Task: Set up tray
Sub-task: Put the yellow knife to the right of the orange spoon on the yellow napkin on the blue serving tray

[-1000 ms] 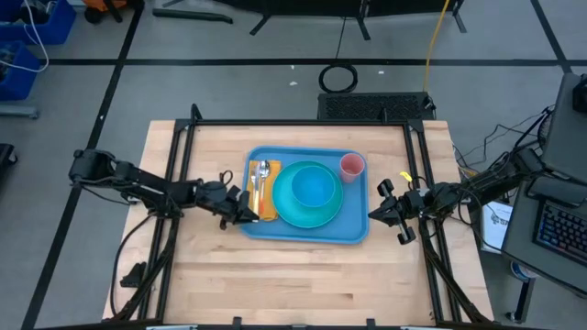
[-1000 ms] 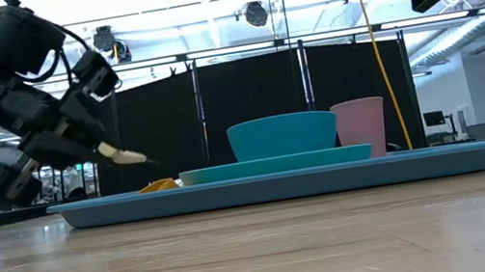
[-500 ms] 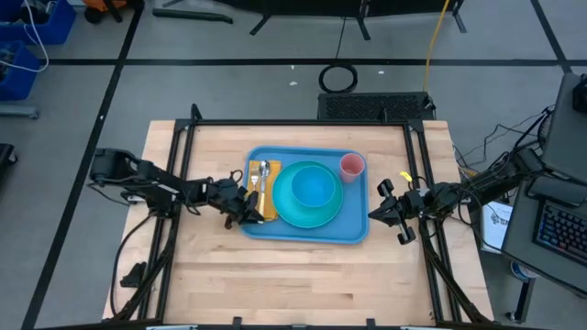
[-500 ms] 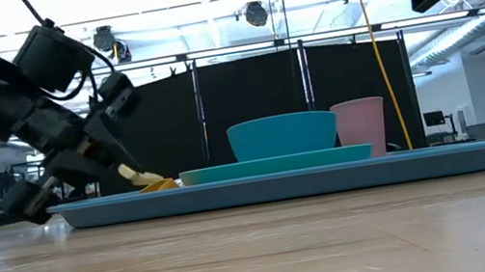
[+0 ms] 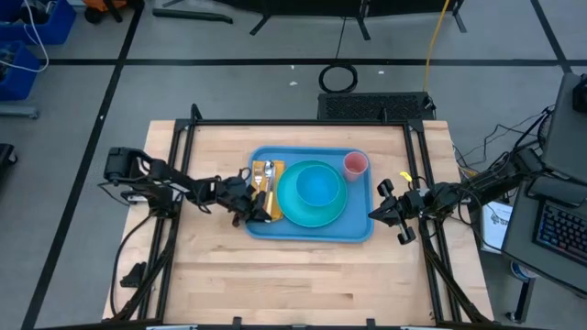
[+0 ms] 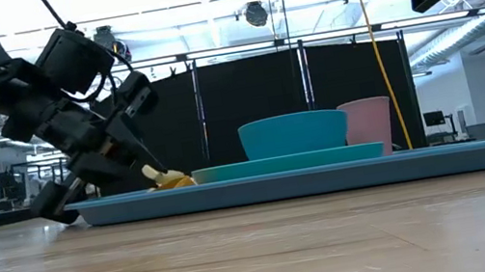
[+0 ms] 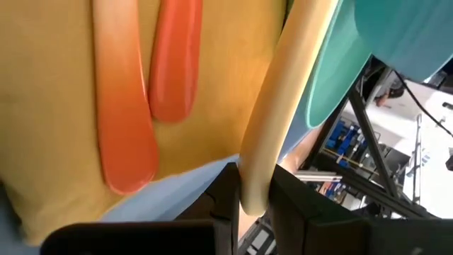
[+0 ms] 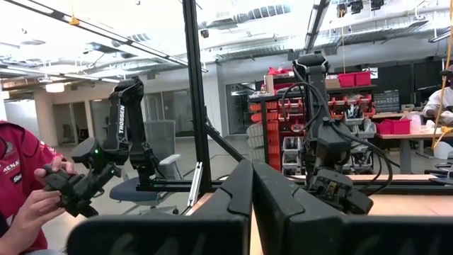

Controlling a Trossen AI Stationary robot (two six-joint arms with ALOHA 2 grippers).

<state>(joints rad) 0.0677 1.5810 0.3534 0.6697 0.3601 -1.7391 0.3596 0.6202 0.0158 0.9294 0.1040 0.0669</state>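
The left gripper [image 7: 253,205] has its jaws clenched on a cream utensil handle [image 7: 272,120], over the yellow napkin [image 5: 266,194] at the near end of the tray [image 5: 312,229]. Beyond lie plate [image 5: 316,218], bowl [image 5: 318,188] and cup [image 5: 355,164]. Right gripper [image 5: 383,209]: jaws clenched empty beside the tray, above the desk [image 5: 275,284].

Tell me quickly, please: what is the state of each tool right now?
Left tool: closed on a cream utensil handle, over the yellow napkin on the tray.
Right tool: closed, holding nothing, beside the tray.

overhead, table-level, two wrist close-ups
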